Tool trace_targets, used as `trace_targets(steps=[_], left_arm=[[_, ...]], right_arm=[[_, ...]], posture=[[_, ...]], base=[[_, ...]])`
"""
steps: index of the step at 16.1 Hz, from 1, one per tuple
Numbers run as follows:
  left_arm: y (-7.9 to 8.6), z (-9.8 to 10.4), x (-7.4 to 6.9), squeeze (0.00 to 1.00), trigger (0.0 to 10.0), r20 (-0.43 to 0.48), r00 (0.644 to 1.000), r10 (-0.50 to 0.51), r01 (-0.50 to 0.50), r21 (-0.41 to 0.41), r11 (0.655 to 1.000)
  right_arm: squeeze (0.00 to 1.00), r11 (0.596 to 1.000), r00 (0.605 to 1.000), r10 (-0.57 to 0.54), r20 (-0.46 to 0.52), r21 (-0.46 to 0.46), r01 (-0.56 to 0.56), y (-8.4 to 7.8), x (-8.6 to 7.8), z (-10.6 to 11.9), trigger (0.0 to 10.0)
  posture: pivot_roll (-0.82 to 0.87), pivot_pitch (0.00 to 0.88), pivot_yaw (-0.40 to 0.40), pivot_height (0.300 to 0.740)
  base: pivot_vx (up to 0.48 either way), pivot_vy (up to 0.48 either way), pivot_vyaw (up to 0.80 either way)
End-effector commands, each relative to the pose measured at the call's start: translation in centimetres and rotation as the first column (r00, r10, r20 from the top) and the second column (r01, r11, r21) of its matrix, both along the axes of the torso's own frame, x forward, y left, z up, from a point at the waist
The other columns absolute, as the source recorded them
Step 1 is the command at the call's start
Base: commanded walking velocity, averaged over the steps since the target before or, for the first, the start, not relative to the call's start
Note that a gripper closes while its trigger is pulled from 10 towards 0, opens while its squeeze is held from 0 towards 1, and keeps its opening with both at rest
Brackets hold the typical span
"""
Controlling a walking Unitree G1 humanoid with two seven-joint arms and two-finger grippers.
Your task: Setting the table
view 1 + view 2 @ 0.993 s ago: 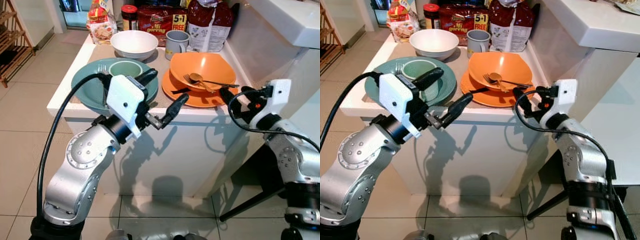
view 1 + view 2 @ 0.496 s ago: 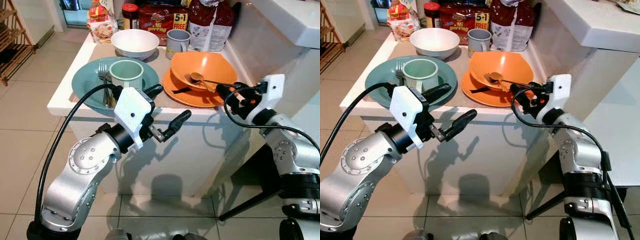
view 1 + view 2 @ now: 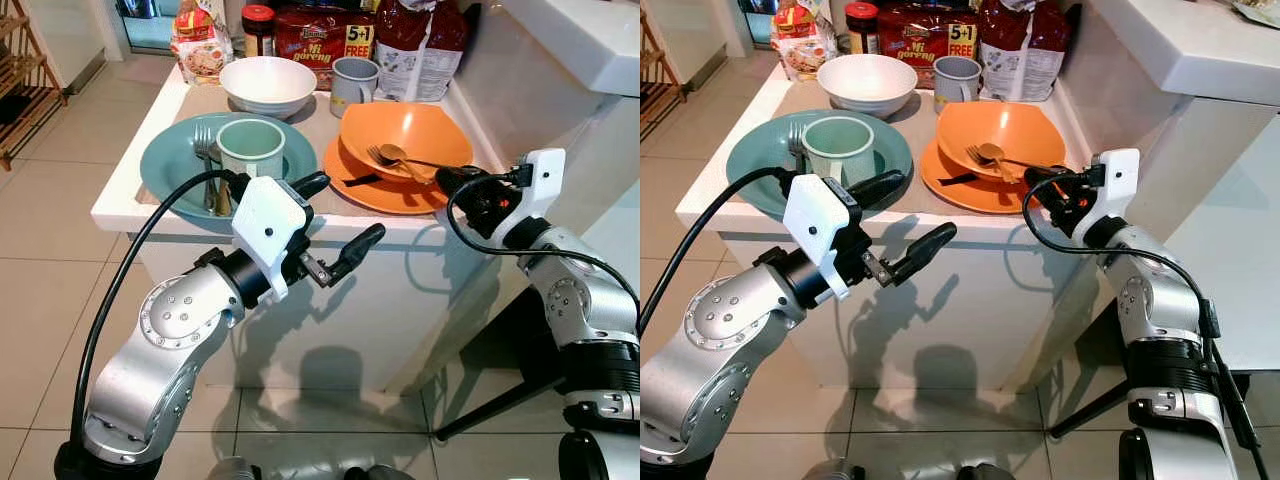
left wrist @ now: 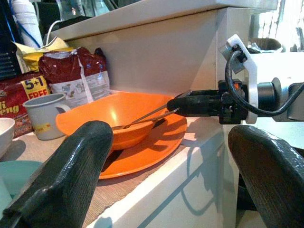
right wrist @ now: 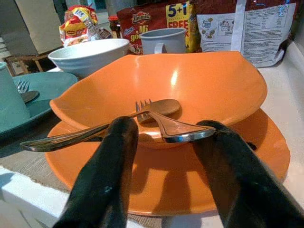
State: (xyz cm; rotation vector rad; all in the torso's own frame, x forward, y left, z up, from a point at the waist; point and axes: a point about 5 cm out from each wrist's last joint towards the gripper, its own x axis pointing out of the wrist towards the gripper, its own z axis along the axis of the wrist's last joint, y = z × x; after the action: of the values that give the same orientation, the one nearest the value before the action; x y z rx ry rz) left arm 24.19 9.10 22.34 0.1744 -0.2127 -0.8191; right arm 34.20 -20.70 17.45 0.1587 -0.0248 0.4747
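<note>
Right wrist view: my right gripper (image 5: 164, 164) is partly open, empty, its fingertips at the handles of fork (image 5: 83, 133) and spoon (image 5: 173, 128) lying in the orange bowl (image 5: 209, 85). Step: reaching for cutlery. Next, probably close on one handle. Left gripper (image 3: 335, 225) open, idle.

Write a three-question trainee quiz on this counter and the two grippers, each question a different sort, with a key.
1. True or false: the green cup stands on the teal plate.
2. What lies in the orange bowl? A) knife B) fork and spoon C) nothing
3. Fill in: the right gripper has its fingertips at the ____ handles.

Key: 1 true. 2 B. 3 cutlery; its fingers are apart. The left gripper is open in front of the counter.
</note>
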Motion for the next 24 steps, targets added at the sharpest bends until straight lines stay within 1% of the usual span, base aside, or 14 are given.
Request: trace_targets(steps=[1,5,7,15,17,19,22,24], left_arm=[[-0.4,0.3,-0.3,0.0,10.0,0.016,0.999,-0.028,0.028,0.012,1.0],[-0.4,0.3,-0.3,0.0,10.0,0.019,0.999,-0.033,0.033,0.013,0.999],[-0.5,0.1,-0.3,0.0,10.0,0.023,0.999,-0.039,0.038,0.039,0.998],[-0.6,0.2,-0.3,0.0,10.0,0.025,0.999,-0.047,0.047,0.032,0.998],[-0.6,0.2,-0.3,0.0,10.0,0.027,0.999,-0.048,0.047,0.033,0.998],[-0.6,0.3,-0.2,0.0,10.0,0.029,0.998,-0.048,0.047,0.033,0.998],[-0.7,0.3,-0.3,0.0,10.0,0.031,0.998,-0.051,0.05,0.033,0.998],[-0.7,0.3,-0.3,0.0,10.0,0.033,0.998,-0.052,0.051,0.035,0.998]], right_arm=[[0.0,1.0,1.0,-0.004,0.028,-0.011,0.004,-0.4,0.3,0.9,0.0],[0.0,1.0,0.999,0.007,0.036,-0.011,-0.006,-0.4,0.5,1.1,0.0],[0.0,1.0,0.999,0.016,0.039,-0.009,-0.015,-0.4,0.5,1.1,0.0],[0.0,1.0,0.999,0.018,0.046,-0.011,-0.018,-0.4,0.5,1.2,0.0],[0.0,1.0,0.998,0.01,0.064,0.002,-0.011,-0.4,0.6,1.7,0.0],[0.0,1.0,0.995,0.012,0.096,0.008,-0.013,-0.5,0.6,2.8,0.0],[0.0,1.0,0.993,0.016,0.115,0.01,-0.017,-0.5,0.6,3.3,0.0],[0.0,0.999,0.99,0.026,0.141,0.035,-0.032,-0.3,0.6,4.1,0.0]], posture=[[0.16,0.063,-0.09,0.74],[0.16,0.059,-0.09,0.74],[0.16,0.055,-0.091,0.74],[0.16,0.049,-0.089,0.74],[0.17,0.048,-0.088,0.74],[0.16,0.044,-0.085,0.74],[0.16,0.04,-0.085,0.74],[0.16,0.033,-0.086,0.74]], base=[[0.0,0.0,0.0],[0.0,0.0,0.0],[0.0,0.0,0.0],[0.0,0.0,0.0],[0.0,0.0,0.0],[0.0,0.0,0.0],[0.0,0.0,0.0],[0.0,0.0,0.0]])
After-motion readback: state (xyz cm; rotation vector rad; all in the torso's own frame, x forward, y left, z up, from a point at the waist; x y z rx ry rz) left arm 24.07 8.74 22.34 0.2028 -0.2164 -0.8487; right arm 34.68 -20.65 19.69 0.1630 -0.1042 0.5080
